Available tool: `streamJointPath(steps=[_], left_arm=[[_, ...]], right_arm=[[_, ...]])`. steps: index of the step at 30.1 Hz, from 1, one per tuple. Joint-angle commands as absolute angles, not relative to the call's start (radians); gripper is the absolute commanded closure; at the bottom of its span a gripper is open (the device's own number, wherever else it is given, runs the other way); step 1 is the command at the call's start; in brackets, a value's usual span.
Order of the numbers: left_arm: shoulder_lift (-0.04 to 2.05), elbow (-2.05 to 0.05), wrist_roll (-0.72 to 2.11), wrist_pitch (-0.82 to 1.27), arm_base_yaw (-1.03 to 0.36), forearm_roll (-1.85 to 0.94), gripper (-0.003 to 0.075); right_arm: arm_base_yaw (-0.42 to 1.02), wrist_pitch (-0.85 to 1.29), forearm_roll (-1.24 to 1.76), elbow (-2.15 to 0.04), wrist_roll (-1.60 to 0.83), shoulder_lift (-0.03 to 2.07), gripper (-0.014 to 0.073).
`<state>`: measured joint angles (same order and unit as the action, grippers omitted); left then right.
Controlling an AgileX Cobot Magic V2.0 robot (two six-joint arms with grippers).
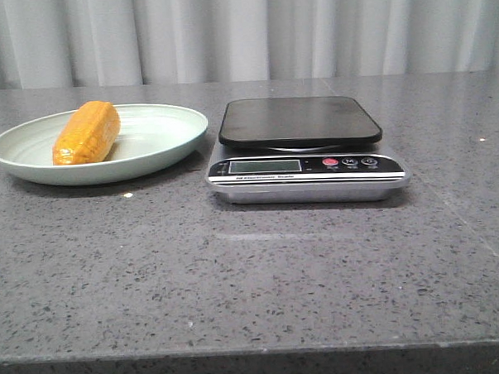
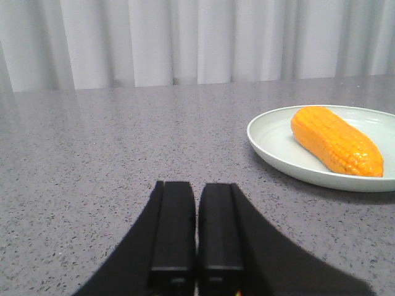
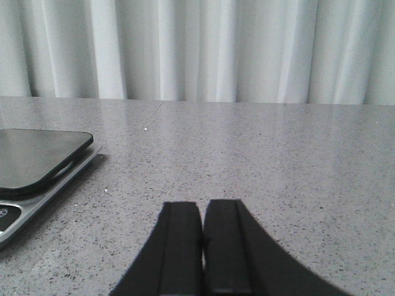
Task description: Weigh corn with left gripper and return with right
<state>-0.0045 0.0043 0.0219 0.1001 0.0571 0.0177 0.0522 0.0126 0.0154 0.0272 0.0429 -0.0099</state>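
Observation:
The orange-yellow corn (image 1: 86, 133) lies on the pale green plate (image 1: 160, 141) at the left of the table; it also shows in the left wrist view (image 2: 336, 140) on the plate (image 2: 271, 143). A kitchen scale (image 1: 304, 149) with a bare black platform stands to the plate's right; its corner shows in the right wrist view (image 3: 37, 157). My left gripper (image 2: 197, 185) is shut and empty, low over the table, apart from the plate. My right gripper (image 3: 203, 203) is shut and empty, beside the scale. Neither gripper shows in the front view.
The grey speckled table (image 1: 253, 278) reaches to a front edge near the camera. A pale curtain (image 1: 243, 30) hangs behind the table's far edge.

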Motion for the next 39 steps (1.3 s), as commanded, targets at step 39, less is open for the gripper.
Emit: streamJointPath(steps=[39], left_arm=[[-0.02, -0.125, 0.0, -0.46, 0.057, -0.034, 0.0594]], right_arm=[[0.049, -0.066, 0.018, 0.02, 0.033, -0.027, 0.0423]])
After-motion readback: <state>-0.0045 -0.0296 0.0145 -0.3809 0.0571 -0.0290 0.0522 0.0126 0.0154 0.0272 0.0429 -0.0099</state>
